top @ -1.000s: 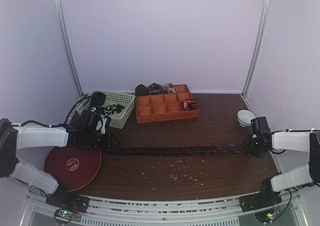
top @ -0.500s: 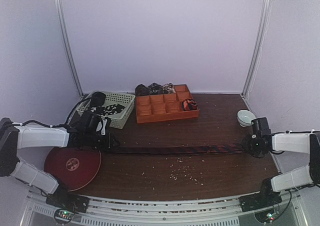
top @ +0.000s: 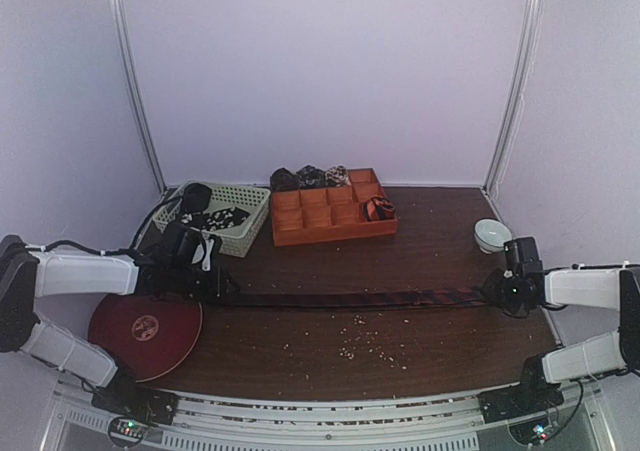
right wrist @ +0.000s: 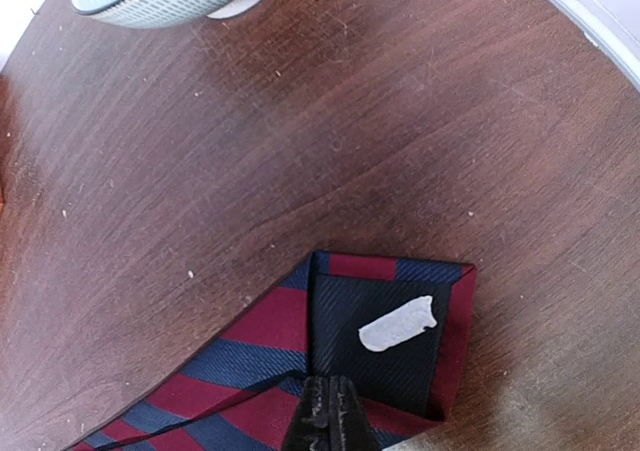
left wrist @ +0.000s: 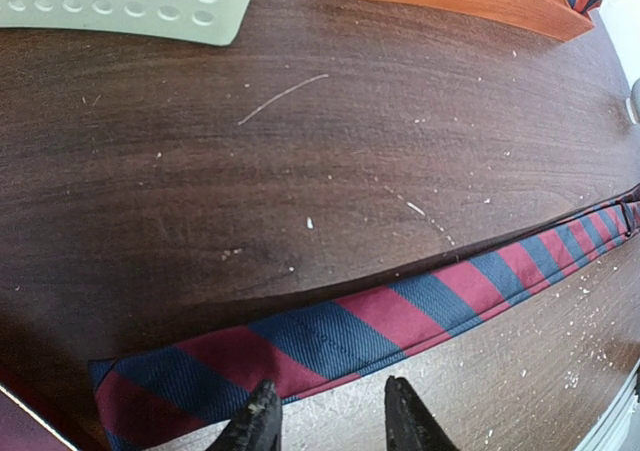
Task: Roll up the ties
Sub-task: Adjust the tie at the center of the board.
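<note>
stripes of red and navy cross one long, flat woven tie [top: 350, 298], stretched over the dark wood table [top: 440, 246]. left gripper [left wrist: 330, 423] stands parted at one end. right gripper [right wrist: 328, 411] is closed at the other, grip unclear. four rolled coils sit in the orange tray [top: 300, 235].

Left gripper [left wrist: 330, 419] parted, right gripper [right wrist: 328, 416] pinched closed (both held low)

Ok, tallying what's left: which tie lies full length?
The red-and-blue striped tie stretched across the table; the others sit bunched up at the orange tray and in the green basket.
</note>
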`<state>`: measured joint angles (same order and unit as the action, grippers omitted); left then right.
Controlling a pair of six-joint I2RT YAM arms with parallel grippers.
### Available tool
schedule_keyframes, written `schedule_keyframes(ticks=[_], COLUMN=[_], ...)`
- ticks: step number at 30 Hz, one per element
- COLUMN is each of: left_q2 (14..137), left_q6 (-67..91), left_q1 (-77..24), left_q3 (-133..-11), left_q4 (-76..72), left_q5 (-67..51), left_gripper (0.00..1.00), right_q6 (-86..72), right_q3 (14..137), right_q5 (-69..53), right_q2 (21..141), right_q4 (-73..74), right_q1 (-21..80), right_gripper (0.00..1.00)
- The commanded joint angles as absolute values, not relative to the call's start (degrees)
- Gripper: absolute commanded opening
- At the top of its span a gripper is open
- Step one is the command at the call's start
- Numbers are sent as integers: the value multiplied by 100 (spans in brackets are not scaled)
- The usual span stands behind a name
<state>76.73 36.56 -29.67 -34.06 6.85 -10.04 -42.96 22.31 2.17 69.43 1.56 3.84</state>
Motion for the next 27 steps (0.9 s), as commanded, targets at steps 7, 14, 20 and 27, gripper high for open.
schedule_keyframes(ticks=[7,14,20,27], left_q2=[7699,7787,7949,8240], left_q6=[3680,3677,3699,3695], left_q1=[-2986,-2981,-2985,-2981], left_q3=[-3402,-3414,-3428,-3439], left_q4=[475,490,463,466], left_q5=[-900,-835,-787,-670], left_gripper=[37,40,40,35], right_q6=[-3922,-3697,-3577,-3755], right_q3=[2586,2636,2420,2426], right_q5=[678,1098,1440,1501], right_q2=[6445,5965,5725,6227], right_q4=[602,671,484,315], right_q1=[360,361,360,344], right_gripper=[0,0,0,0])
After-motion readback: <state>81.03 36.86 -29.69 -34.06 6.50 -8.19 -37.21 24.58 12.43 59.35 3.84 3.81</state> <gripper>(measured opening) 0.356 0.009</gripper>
